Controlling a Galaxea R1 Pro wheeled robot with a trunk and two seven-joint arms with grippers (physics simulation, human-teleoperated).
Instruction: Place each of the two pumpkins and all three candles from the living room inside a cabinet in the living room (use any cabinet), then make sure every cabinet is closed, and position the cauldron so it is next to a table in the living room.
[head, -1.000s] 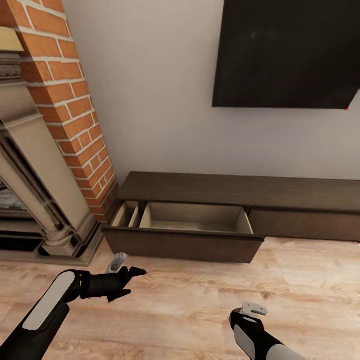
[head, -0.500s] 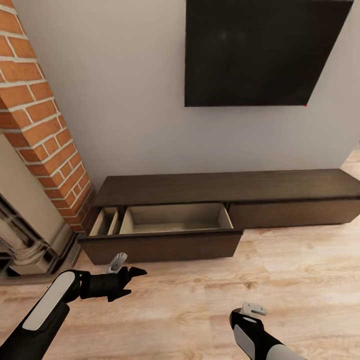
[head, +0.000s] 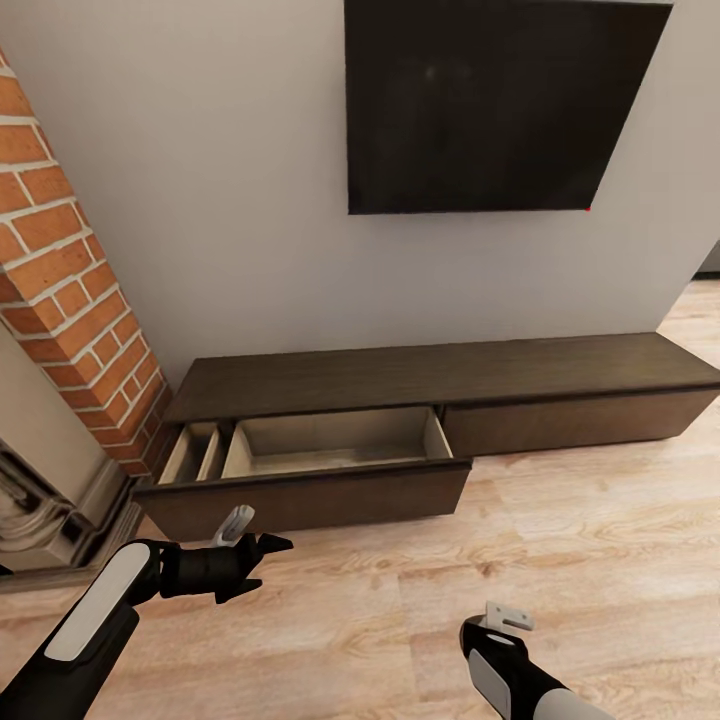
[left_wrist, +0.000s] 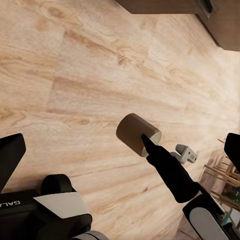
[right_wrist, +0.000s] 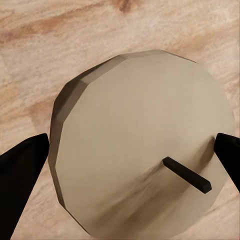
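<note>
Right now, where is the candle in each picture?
Head view: hidden from here, under the right arm at the bottom edge.
Left wrist view: the candle sits mid-picture, at the right pincer.
Right wrist view: big and central, wick up, between the pincer's fingers.
Shared landmark: the pale wooden floor.

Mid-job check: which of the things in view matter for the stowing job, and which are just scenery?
Job: candle, clamped in the right pincer; dark cabinet, its drawer pulled open; left pincer, open and empty.
Scenery: black wall screen; brick fireplace; wood floor.
</note>
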